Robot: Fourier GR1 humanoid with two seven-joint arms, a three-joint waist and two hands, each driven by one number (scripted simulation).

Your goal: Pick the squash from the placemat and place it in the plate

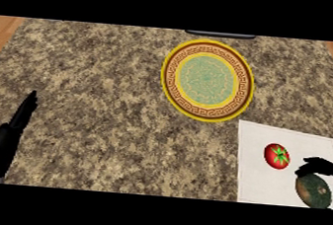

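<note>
Squash [315, 192] lies under our right hand [327, 168], which curls round its top, so we should lift straight up, clear of the tomato [276, 156].

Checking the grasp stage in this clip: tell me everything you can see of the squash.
The squash is round, dark green with brownish mottling and a dull skin. It lies at the near right corner of the white placemat, close to the red tomato. The right hand curls over its upper edge. Whether it is lifted cannot be told.
</note>
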